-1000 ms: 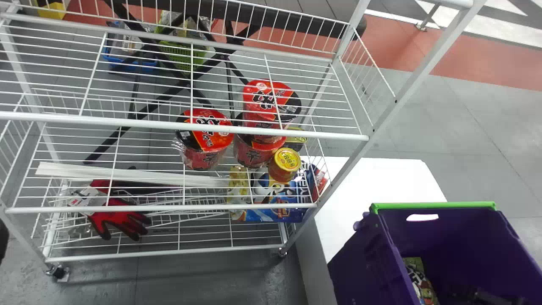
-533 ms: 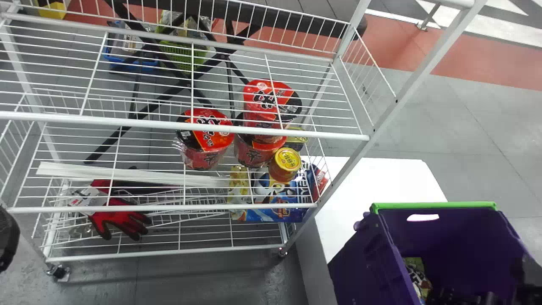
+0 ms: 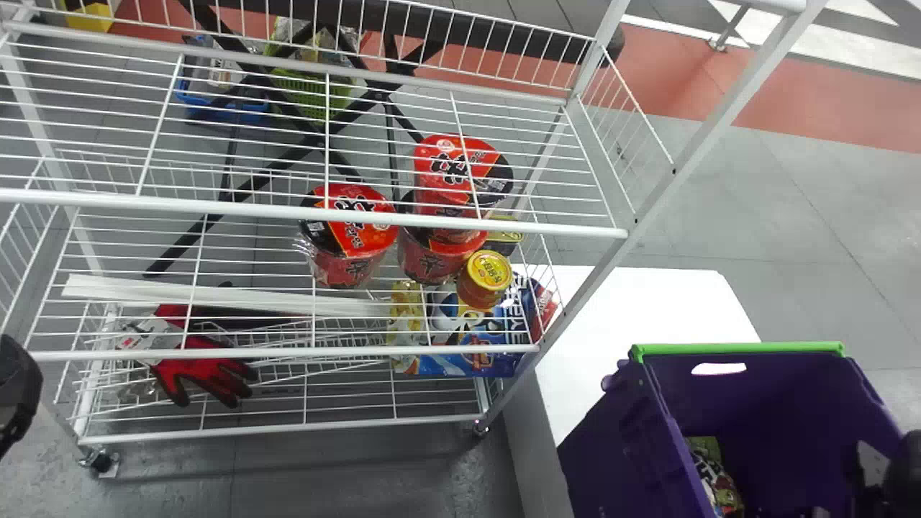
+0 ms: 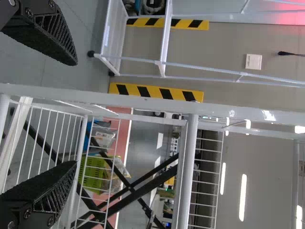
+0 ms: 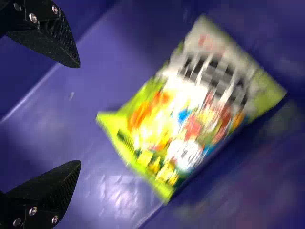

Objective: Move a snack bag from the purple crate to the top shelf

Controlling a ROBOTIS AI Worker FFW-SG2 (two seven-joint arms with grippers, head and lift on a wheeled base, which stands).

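"Two grippers gape wide: the black left gripper point(image 4: 75, 113) facing the white wire rack point(image 3: 324, 214), the black right gripper point(image 5: 79, 114) inside the purple plastic crate point(image 3: 626, 446), before the green-and-white snack bag point(image 5: 190, 109). What might spoil it?"

"That bag lies near the crate's left wall, so a finger could jam there, or pinch only a slick corner and let it slip."

"And since half a second ago?"

"The left arm point(image 3: 16, 392) reaches slightly further into the head view; the right arm point(image 3: 905, 467) shows more plainly at the crate"
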